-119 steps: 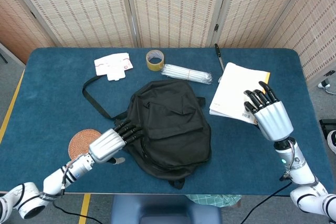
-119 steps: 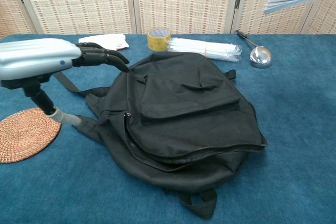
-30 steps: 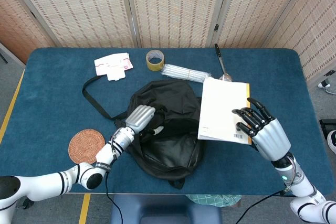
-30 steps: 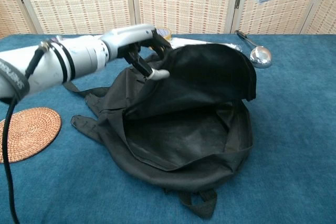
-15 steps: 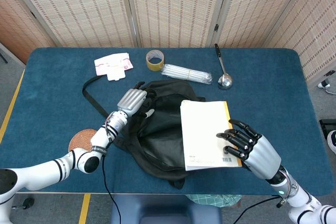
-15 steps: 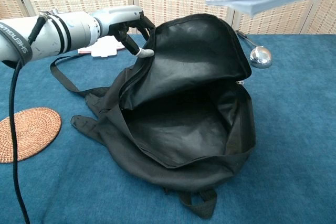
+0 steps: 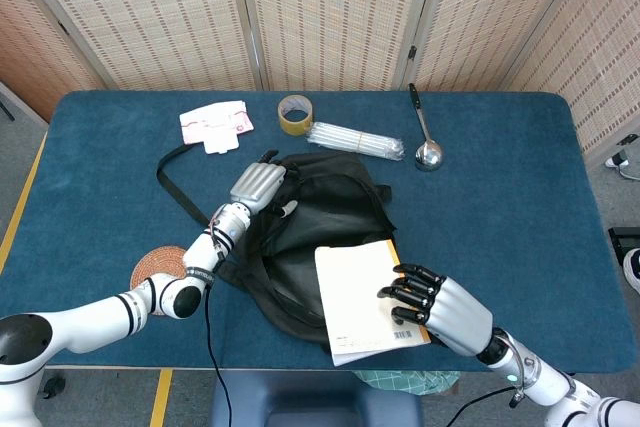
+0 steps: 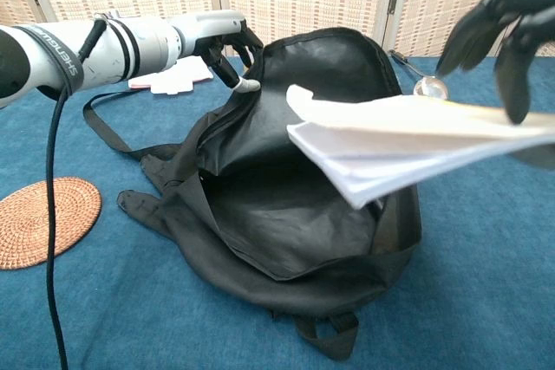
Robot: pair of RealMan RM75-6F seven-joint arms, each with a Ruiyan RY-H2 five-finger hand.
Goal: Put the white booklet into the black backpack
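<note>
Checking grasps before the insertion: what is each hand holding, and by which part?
The right hand holds the white booklet by its outer edge; the left hand grips the black backpack by its lifted flap's rim.

On the blue table, a tape roll, straws and a ladle sit at upper centre; a woven coaster lies lower left.

Blue-carpeted table in front of woven screens. Lying directly on it: black backpack near the middle with strap trailing left, round woven coaster at front left, white packet, tape roll, clear bundle of white sticks and metal ladle along the far side.
</note>
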